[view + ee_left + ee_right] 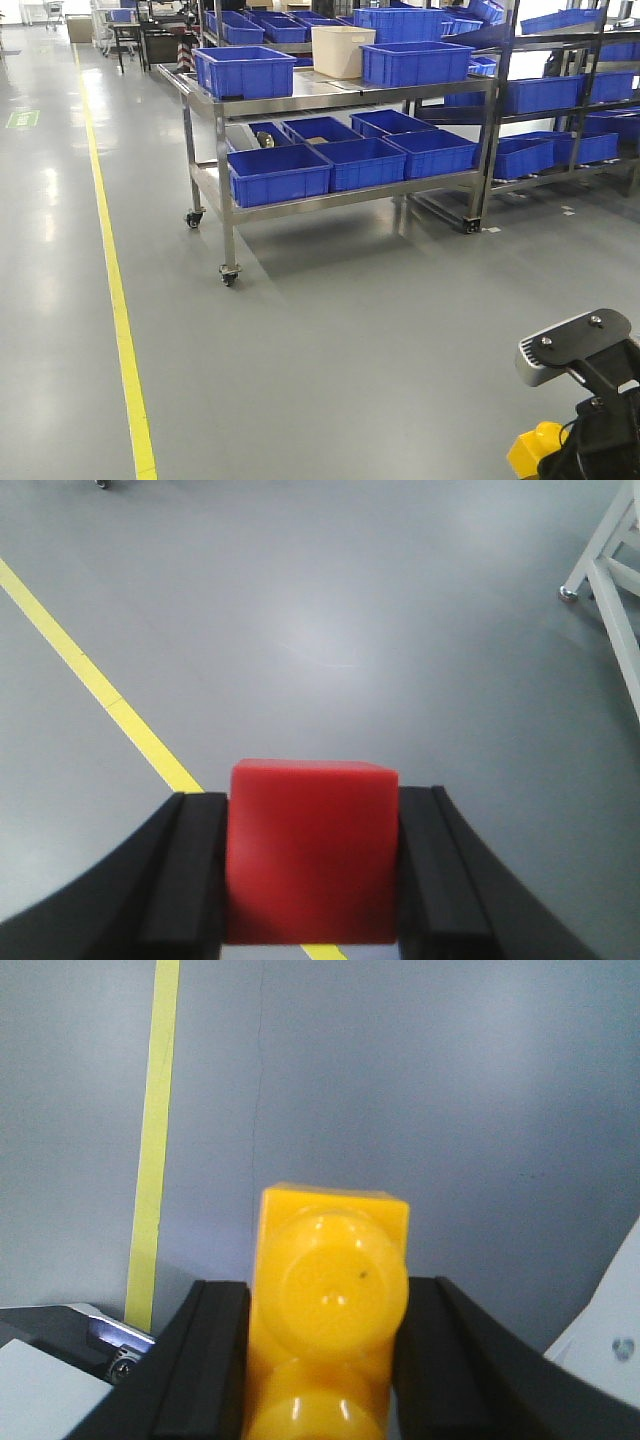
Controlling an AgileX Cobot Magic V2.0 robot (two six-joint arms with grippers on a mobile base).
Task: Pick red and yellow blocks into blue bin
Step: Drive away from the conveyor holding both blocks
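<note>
While both of our claws are carrying their loads, we are facing a stainless-steel wheeled cart (340, 97) across a wide stretch of bare grey floor (350, 350). Our left claw (312, 810) is clamping a plain red plastic cube (312, 855) squarely between its two black fingers (190, 880). Our right claw (330, 1305) is clamping a yellow plastic brick with two round studs (330, 1260). The brick's long axis is running along the fingers, back toward the wrist, and the studs are facing the wrist camera.

In the front view the right arm is showing at the bottom right corner, with a bit of yellow peeking out beside it. The left claw is not showing there.

The large bright-blue plastic bin with vertical ribs (245, 78) is sitting on the near left corner of the cart's top surface, left of a beige plastic tub (340, 50). We are judging this to be the target, though another blue crate (415, 62) is sitting on the tub's other side.

The bin is lying ahead and to the left of the right claw, well apart from it. We are therefore expecting the base to have to roll forward before either block can be released over the rim. Which arm is nearer we cannot tell.
</note>
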